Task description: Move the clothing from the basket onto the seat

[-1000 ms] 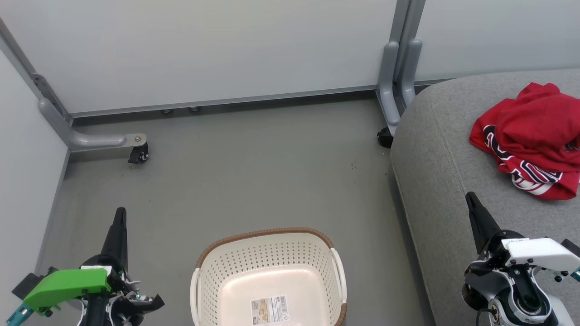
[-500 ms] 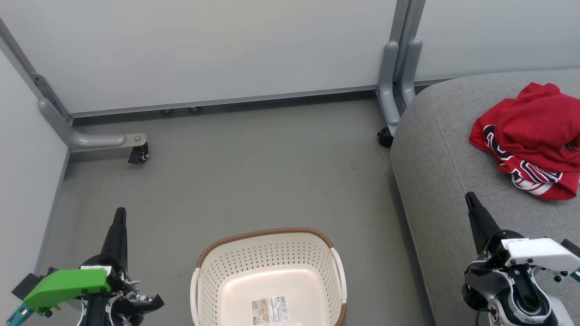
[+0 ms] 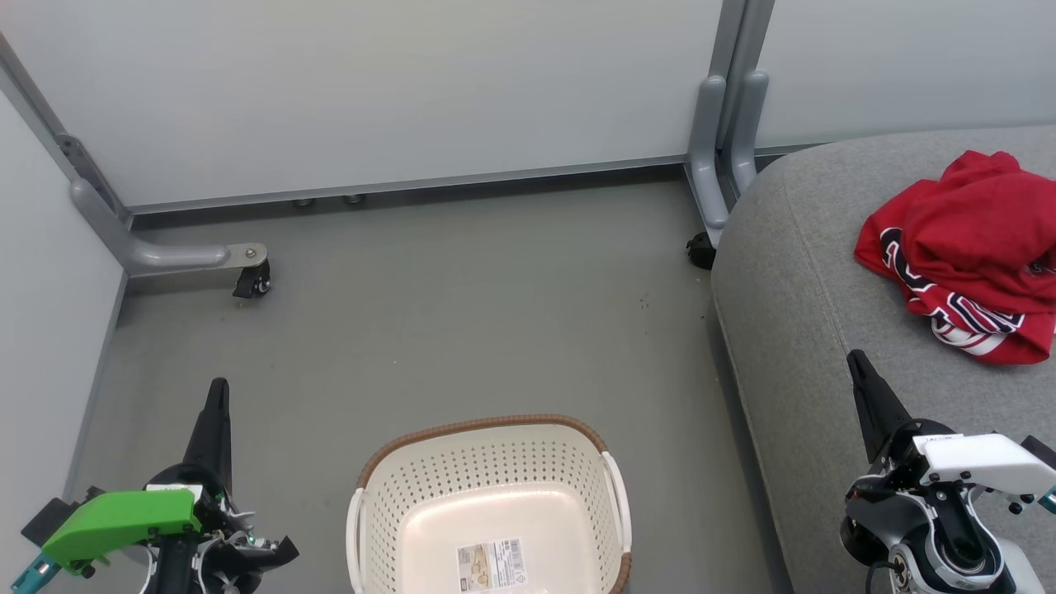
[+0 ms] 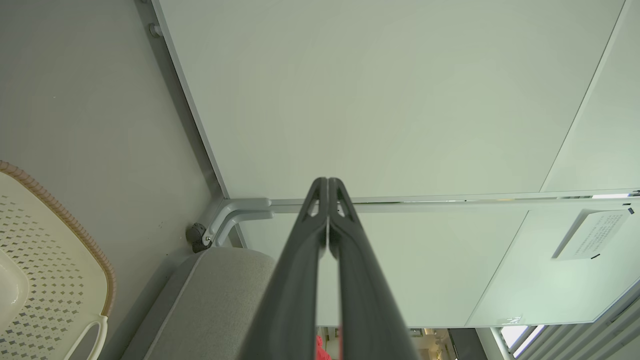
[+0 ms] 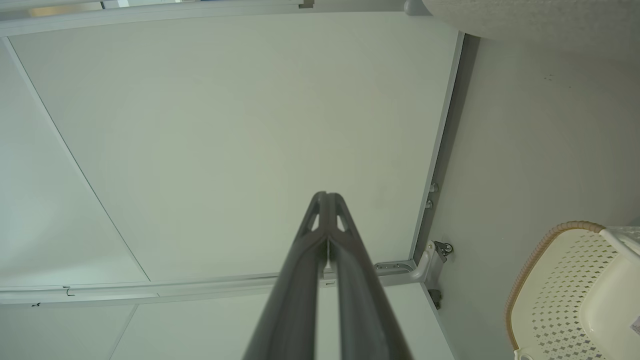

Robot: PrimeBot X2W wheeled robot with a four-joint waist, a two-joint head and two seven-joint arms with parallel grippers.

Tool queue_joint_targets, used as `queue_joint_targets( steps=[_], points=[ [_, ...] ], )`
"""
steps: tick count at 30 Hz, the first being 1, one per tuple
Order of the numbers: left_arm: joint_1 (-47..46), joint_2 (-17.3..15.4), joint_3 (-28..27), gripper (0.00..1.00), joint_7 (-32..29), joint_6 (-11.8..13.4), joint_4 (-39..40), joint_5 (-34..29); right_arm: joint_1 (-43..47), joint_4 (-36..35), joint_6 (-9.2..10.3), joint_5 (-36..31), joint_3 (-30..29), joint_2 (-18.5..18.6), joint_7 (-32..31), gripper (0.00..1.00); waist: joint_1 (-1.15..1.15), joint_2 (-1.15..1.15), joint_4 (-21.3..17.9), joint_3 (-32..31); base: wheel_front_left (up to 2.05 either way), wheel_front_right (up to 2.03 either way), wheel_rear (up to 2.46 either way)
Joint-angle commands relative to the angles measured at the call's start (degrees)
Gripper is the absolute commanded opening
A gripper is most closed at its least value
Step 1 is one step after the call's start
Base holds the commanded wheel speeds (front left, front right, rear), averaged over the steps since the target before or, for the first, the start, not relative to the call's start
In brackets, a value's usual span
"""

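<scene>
The red basketball clothing (image 3: 965,247) lies bunched in one heap on the grey seat (image 3: 808,272), over toward its far right side. Black-and-white lettering and striped trim show along the near edge. How many pieces are in that heap I can't tell.

The right gripper (image 3: 855,358) is the nearer one. It hangs over the seat's front part with its two dark fingers pressed tight together and nothing between them. The heap sits ahead of it and off to its right, clearly apart, with its long side slanting from the far left to the near right.

The cream perforated basket (image 3: 483,423) stands on the floor (image 3: 462,313) between the two arms, and there's only a paper label (image 3: 492,563) on its bottom. The left gripper (image 3: 219,386), over on the basket's other side, is clamped shut on nothing too.

To my eye there's still clothing left to fetch and the job isn't done.
</scene>
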State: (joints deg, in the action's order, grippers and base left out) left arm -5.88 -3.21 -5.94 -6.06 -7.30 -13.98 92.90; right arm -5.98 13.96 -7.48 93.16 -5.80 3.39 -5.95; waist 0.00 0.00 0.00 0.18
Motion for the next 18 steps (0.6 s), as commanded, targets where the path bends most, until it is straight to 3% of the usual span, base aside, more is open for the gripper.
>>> queue_joint_targets(
  steps=[1,18],
  points=[
    [-0.60,-0.12,-0.30,0.00,-0.32,-0.36,-0.11,-0.15,-0.32,0.11,-0.02,-0.25,-0.13,0.06,-0.14,0.00,0.00,0.00,0.00,0.00,0.00,0.00,0.00],
    [-0.61,-0.01,-0.41,0.00,-0.35,-0.36,-0.11,-0.21,-0.34,0.12,-0.02,-0.43,-0.28,-0.07,-0.36,0.00,0.00,0.00,0.00,0.00,0.00,0.00,0.00]
  ],
)
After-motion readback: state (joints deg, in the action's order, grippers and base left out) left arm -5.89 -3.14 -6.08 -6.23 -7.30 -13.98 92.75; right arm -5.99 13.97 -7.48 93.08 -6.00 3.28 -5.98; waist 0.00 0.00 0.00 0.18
